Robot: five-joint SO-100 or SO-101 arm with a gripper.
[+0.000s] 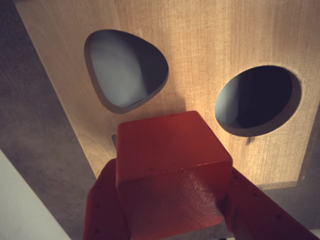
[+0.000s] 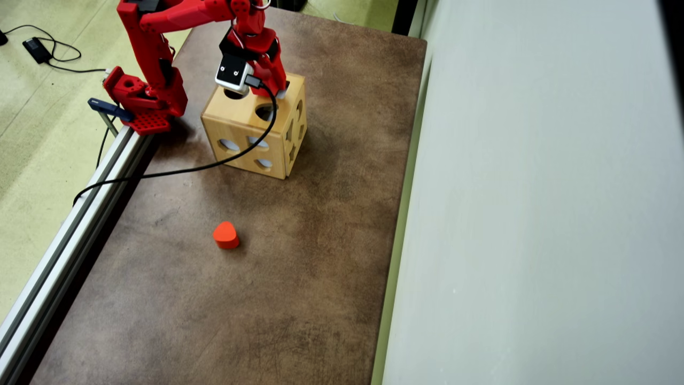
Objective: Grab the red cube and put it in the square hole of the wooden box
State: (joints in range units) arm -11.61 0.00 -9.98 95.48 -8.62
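In the wrist view my gripper (image 1: 172,202) is shut on the red cube (image 1: 170,165), which sits between the two red fingers (image 1: 102,205). The cube hangs just above the top face of the wooden box (image 1: 200,55). A rounded triangular hole (image 1: 125,70) and a round hole (image 1: 257,100) lie beyond the cube. Only a sliver of the square hole shows at the cube's left edge; the cube covers the part of the top beneath it. In the overhead view the gripper (image 2: 272,88) stands over the far edge of the box (image 2: 243,128), and the cube is hidden by the arm.
A red rounded triangular block (image 2: 225,235) lies on the brown table (image 2: 320,240), well in front of the box. The arm's base (image 2: 141,99) is clamped at the table's left edge by a metal rail (image 2: 64,235). A black cable (image 2: 176,171) trails across the box and table. A pale wall (image 2: 534,214) runs along the right.
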